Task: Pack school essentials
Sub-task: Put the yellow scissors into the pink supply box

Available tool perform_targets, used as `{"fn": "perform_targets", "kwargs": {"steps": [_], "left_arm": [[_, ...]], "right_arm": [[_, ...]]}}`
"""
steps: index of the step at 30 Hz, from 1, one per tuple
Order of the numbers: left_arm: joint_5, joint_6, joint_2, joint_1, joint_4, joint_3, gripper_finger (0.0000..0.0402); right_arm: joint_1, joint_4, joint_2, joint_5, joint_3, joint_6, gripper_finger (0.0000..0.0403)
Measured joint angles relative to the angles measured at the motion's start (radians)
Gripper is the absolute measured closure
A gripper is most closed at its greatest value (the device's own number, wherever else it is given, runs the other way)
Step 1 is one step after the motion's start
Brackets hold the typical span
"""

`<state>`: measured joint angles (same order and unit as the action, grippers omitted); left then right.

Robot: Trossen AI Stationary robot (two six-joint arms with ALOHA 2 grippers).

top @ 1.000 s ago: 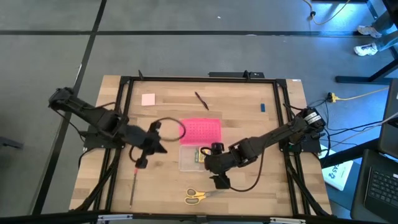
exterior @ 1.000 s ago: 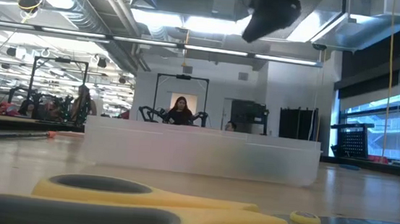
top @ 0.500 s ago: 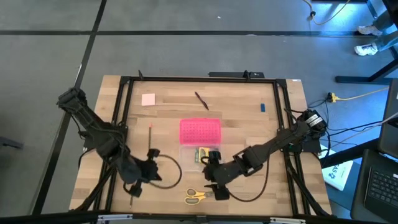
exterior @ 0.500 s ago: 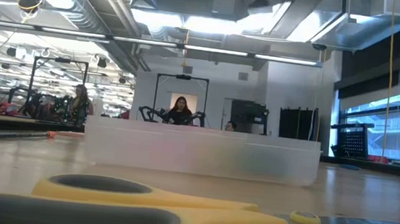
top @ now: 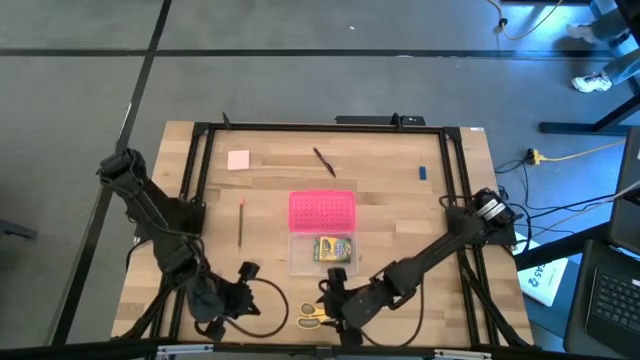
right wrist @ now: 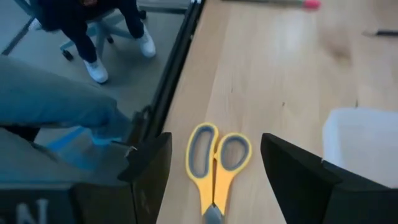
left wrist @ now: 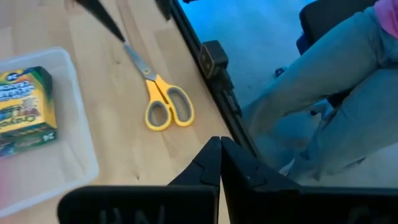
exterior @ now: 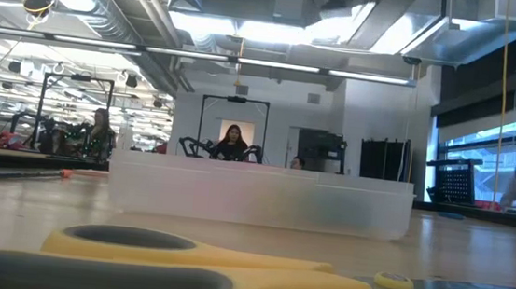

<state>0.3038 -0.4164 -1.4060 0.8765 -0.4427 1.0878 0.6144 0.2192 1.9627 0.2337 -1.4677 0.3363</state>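
Both arms had swung toward the table's near edge since the earlier frames. The yellow-handled scissors (top: 313,315) lay flat there, untouched, with the right gripper (top: 336,305) now just beside them on the blade side, fingers (right wrist: 298,171) spread wide apart and the scissors' handles lying between them in the right wrist view. The left gripper (top: 232,298), which had hung beside the pink lid a second earlier, sat farther along the same edge, well apart from the scissors, its fingers (left wrist: 211,165) pressed together on nothing. Beyond the right gripper, the crayon box (top: 334,249) lay inside the clear case (top: 302,256), as before. The wooden pencil (top: 240,222), dark pen (top: 324,161), pink pad (top: 238,159) and blue piece (top: 423,172) lay unmoved, farther off.
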Motion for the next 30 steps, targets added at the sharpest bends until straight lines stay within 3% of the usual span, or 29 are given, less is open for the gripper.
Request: {"fn": "perform_targets", "kwargs": {"steps": [14, 30], "left_arm": [[0.002, 0.0, -0.004, 0.011, 0.02, 0.0, 0.0401], [0.004, 0.007, -0.004, 0.011, 0.018, 0.0, 0.0401]], "right_arm": [[-0.035, -0.146, 0.148, -0.016, 0.0, -0.005, 0.0156], [-0.087, -0.148, 0.232, -0.017, 0.0, 0.021, 0.0156]]}}
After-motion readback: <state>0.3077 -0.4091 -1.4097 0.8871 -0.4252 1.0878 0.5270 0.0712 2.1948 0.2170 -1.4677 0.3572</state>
